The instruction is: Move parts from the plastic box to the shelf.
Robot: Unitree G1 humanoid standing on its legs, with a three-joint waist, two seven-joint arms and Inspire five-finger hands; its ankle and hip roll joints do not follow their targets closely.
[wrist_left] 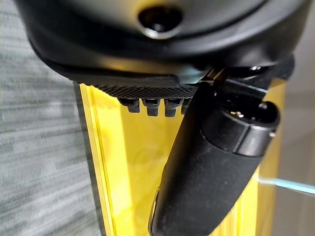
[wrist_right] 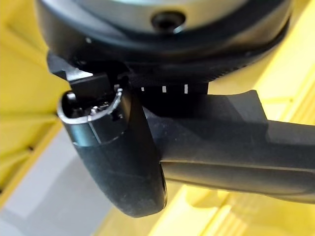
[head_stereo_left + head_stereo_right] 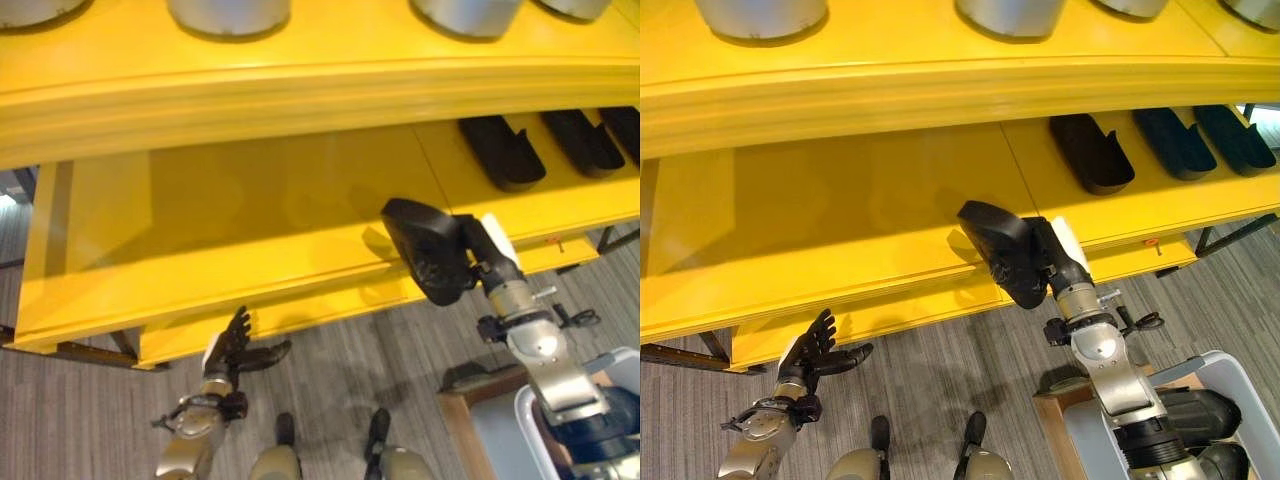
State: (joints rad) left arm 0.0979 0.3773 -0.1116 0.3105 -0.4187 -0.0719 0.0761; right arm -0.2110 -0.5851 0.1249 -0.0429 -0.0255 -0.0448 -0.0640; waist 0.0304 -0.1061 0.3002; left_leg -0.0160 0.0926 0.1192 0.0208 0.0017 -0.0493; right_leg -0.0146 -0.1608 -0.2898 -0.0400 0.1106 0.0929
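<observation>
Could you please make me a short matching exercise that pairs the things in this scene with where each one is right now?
Things:
1. black part
2. left hand
3. metal cans
4. row of black parts

Places:
A. lying on the lower shelf board, to the right
B. standing on the top shelf board
C. held in the right hand at the shelf's front edge
D. open, low in front of the shelf, holding nothing

Pairs: 1-C, 2-D, 3-B, 4-A
</observation>
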